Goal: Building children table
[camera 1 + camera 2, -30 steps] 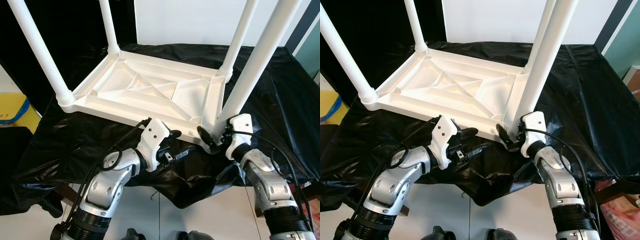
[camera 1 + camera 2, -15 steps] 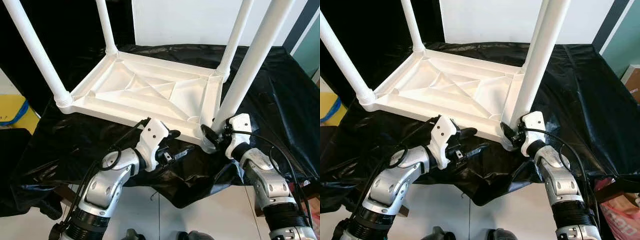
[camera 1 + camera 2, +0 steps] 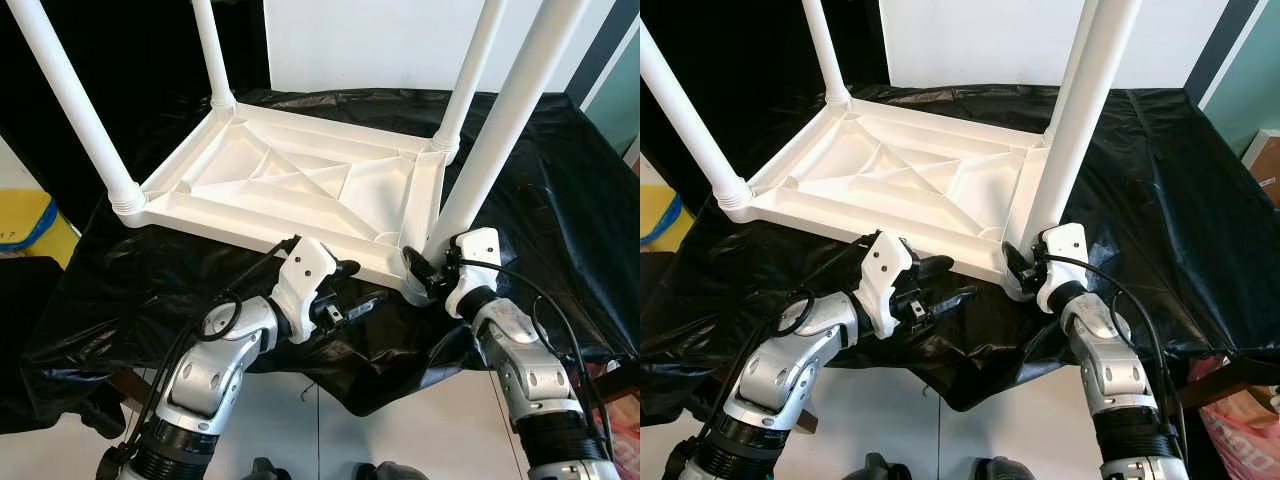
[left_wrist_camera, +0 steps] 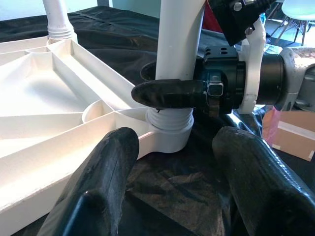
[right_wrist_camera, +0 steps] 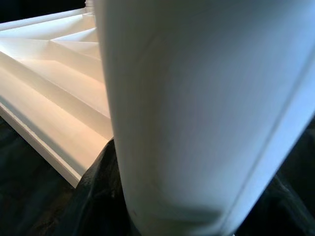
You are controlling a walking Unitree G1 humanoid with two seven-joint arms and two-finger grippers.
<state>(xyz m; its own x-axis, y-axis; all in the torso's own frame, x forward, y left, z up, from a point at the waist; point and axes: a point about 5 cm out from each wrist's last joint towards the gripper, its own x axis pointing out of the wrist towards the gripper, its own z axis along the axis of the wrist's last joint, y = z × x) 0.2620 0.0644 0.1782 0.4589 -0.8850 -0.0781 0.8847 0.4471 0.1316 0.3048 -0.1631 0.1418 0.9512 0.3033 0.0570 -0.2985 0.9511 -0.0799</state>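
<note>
A white plastic children's table (image 3: 300,180) lies upside down on a black sheet, with its legs standing up from the corners. My right gripper (image 3: 420,275) is shut on the near right leg (image 3: 490,140), just above the ribbed collar where the leg meets the corner socket (image 4: 170,135). One black finger (image 4: 167,93) of that gripper crosses the front of the leg. In the right wrist view the same leg (image 5: 197,108) is very close. My left gripper (image 3: 355,290) hovers open at the table's near edge and points at that corner. Its two fingers (image 4: 98,187) are spread wide with nothing between them.
The black sheet (image 3: 560,200) covers the work surface and hangs over its near edge above white floor tiles. A yellow object (image 3: 25,220) lies to the left. A cardboard box (image 3: 1265,155) stands at the right. The other three legs (image 3: 75,100) rise high around the tabletop.
My right arm has drawn a little closer to the leg's base while still holding it. The left gripper has stayed where it was, still open.
</note>
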